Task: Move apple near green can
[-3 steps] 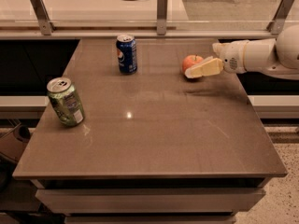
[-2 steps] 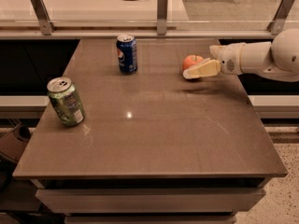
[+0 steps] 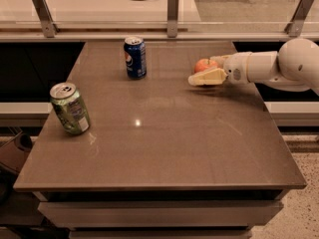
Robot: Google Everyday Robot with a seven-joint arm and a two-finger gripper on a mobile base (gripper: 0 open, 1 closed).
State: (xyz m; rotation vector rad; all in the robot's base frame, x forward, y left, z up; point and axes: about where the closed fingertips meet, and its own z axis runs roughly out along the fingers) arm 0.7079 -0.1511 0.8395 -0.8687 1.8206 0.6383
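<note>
The orange-red apple (image 3: 204, 63) sits on the table toward the back right. My gripper (image 3: 203, 70) reaches in from the right at table height. Its cream fingers (image 3: 208, 77) stand on either side of the apple, the near one in front of it and hiding its lower part, the far one just behind. The jaws look open around the apple. The light green can (image 3: 70, 108) stands slightly tilted near the table's left edge, far from the apple.
A blue Pepsi can (image 3: 135, 58) stands at the back middle of the brown table (image 3: 164, 143). A rail with metal posts (image 3: 172, 8) runs behind the table. My white arm (image 3: 279, 66) stretches over the right edge.
My gripper has slid a little to the left, so its fingers reach further past the apple. The apple and both cans have stayed in place.
</note>
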